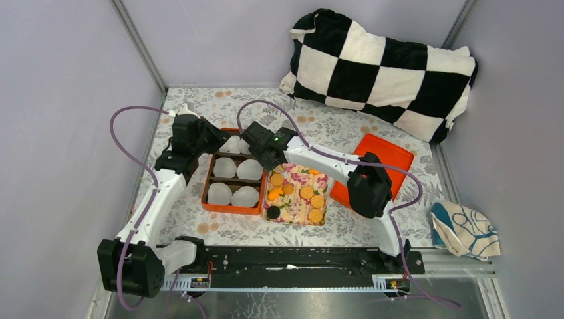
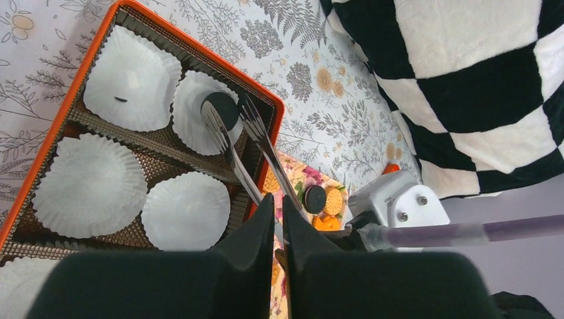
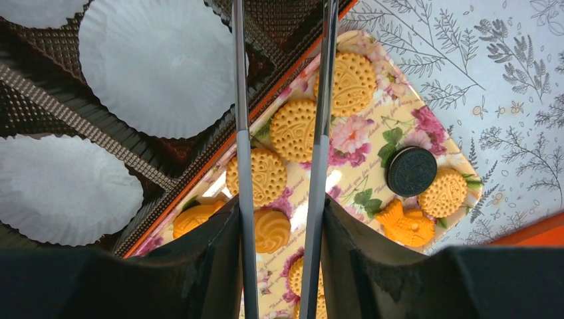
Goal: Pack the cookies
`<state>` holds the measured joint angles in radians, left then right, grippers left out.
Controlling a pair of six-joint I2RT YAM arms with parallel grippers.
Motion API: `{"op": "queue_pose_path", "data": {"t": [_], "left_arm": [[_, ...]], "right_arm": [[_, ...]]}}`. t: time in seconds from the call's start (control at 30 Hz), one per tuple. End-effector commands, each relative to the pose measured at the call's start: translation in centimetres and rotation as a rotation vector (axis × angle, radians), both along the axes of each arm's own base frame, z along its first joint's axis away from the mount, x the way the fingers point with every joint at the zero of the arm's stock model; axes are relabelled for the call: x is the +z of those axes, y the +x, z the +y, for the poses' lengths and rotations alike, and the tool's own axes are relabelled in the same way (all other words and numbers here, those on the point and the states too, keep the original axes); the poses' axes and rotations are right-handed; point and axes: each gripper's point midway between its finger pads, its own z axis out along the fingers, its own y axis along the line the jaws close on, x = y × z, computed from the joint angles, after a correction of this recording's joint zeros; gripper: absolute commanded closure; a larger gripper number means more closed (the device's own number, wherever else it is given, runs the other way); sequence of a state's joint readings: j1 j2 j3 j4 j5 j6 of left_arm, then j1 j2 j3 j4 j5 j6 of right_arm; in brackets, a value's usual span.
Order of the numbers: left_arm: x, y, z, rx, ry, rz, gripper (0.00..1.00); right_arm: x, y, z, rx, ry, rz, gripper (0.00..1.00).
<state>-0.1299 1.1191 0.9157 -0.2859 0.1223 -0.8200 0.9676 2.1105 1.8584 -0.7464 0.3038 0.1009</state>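
Observation:
Golden cookies and one black cookie lie on the floral tray. My left gripper is shut and empty. The tong tips pinch a black cookie over a white paper cup in the back right cell of the orange box. My right gripper holds the metal tongs, arms spread, above the tray's golden cookies. A black cookie lies further right on the tray.
The orange box holds several white paper cups. An orange lid lies right of the tray. A black-and-white checkered pillow fills the back right, and a folded cloth sits at the right edge.

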Motion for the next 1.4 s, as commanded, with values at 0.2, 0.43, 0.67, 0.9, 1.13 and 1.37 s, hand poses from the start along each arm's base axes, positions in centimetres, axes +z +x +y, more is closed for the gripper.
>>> {"op": "queue_pose_path", "data": {"t": [0.2, 0.43, 0.67, 0.9, 1.13, 1.37], "left_arm": [[0.4, 0.0, -1.0, -0.069, -0.020, -0.039, 0.89], [0.9, 0.0, -1.7, -0.107, -0.041, -0.066, 0.88], [1.4, -0.2, -1.9, -0.125, -0.039, -0.082, 0.88], [1.5, -0.1, -2.3, -0.143, -0.062, -0.091, 0.88], [1.2, -0.1, -2.8, -0.160, -0.087, -0.083, 0.88], [1.0, -0.4, -3.1, -0.167, -0.100, -0.074, 0.89]], "right_arm": [[4.1, 1.9, 0.3, -0.045, 0.078, -0.124, 0.62], [5.8, 1.5, 0.1, -0.043, 0.141, -0.154, 0.43], [7.8, 0.8, -1.5, -0.088, 0.173, -0.172, 0.49], [8.8, -5.0, -7.4, -0.137, 0.200, -0.093, 0.48], [5.6, -10.5, -13.2, -0.224, 0.183, 0.021, 0.47], [2.2, -15.1, -14.7, -0.231, 0.158, 0.154, 0.46]]}}
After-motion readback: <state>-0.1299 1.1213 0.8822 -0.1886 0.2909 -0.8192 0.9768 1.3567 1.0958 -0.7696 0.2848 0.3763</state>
